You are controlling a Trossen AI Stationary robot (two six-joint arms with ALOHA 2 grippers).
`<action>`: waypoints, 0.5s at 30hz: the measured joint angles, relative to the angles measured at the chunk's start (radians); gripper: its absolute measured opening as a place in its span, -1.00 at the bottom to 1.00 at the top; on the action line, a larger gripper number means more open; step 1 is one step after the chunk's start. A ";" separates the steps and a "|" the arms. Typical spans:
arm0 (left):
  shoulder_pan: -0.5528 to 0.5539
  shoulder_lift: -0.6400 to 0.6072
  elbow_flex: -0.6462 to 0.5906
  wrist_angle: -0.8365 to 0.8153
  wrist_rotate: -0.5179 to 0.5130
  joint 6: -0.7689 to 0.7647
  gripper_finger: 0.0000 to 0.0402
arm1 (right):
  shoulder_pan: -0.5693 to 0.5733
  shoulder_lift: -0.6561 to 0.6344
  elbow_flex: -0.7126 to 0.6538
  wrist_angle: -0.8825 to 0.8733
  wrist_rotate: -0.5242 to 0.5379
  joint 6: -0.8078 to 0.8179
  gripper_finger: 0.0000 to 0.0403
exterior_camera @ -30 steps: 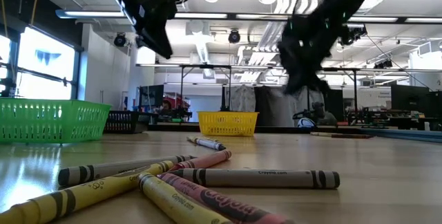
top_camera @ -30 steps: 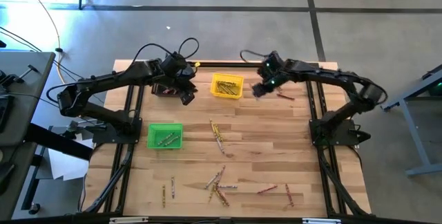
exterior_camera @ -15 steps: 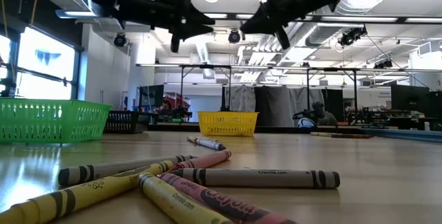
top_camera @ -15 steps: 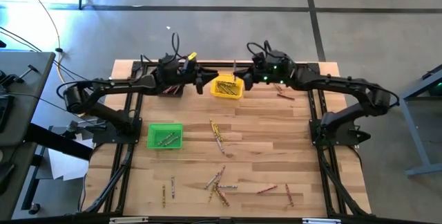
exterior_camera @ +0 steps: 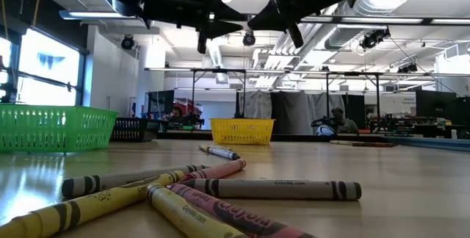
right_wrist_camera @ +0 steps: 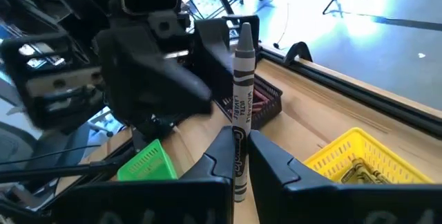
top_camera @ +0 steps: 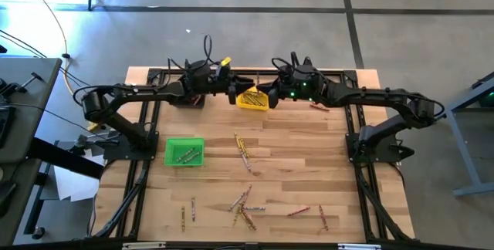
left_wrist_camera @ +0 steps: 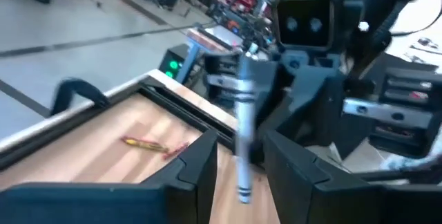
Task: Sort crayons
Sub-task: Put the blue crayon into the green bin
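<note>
Seen from above: left gripper (top_camera: 241,90) and right gripper (top_camera: 263,96) tip to tip at upper centre of the frame, over the yellow bin (top_camera: 253,98); a thin upright crayon can just be made out between the fingers. Green bin (top_camera: 184,152) at centre left with a few crayons inside; black bin (top_camera: 187,99) mostly hidden under the left arm. Loose crayons (top_camera: 244,206) scattered across the lower half of the table (top_camera: 309,165), a few more at centre (top_camera: 243,150).

Right wrist view alone makes the grip plain: grey crayon (right_wrist_camera: 239,110) upright, pinched between closed dark fingers (right_wrist_camera: 276,160), the other gripper just behind it.

Left wrist view: same grey crayon (left_wrist_camera: 243,124) standing in the gap between parted fingers (left_wrist_camera: 200,158), blurred; contact cannot be told. Two crayons (left_wrist_camera: 146,143) lying on the wood beyond.

Low view: both grippers at the top of the frame, well above the tabletop; crayon pile (exterior_camera: 205,194) large in the foreground, yellow bin (exterior_camera: 242,131) at centre distance, green bin (exterior_camera: 55,127) at left.
</note>
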 joint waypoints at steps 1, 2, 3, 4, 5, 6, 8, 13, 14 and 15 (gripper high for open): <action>-0.008 0.009 0.009 0.002 0.002 0.001 -0.45 | 0.005 0.000 0.000 -0.001 0.005 0.000 -0.94; -0.014 0.018 0.019 0.006 0.004 0.001 -0.44 | 0.009 0.000 0.000 0.000 0.012 0.000 -0.94; -0.019 0.025 0.025 0.006 0.004 0.000 -0.43 | 0.014 0.000 0.000 0.000 0.021 0.000 -0.94; -0.022 0.032 0.033 0.004 0.004 0.001 -0.42 | 0.018 0.000 0.000 -0.001 0.028 0.000 -0.94; -0.025 0.039 0.043 0.004 0.003 0.001 -0.42 | 0.020 0.000 0.000 -0.003 0.034 0.000 -0.94; -0.028 0.044 0.051 0.004 0.003 0.001 -0.41 | 0.022 0.000 0.000 -0.003 0.036 -0.001 -0.94; -0.031 0.053 0.066 0.005 0.003 0.001 -0.40 | 0.024 0.000 0.000 -0.003 0.037 0.000 -0.94; -0.035 0.062 0.080 0.002 0.001 0.017 -0.43 | 0.033 0.000 0.000 -0.006 0.039 0.001 -0.94; -0.035 0.062 0.080 0.001 0.001 0.017 -0.47 | 0.033 0.000 0.000 -0.007 0.040 0.003 -0.94; -0.035 0.061 0.080 -0.003 0.001 0.017 -0.51 | 0.033 0.000 0.000 -0.009 0.040 0.017 -0.94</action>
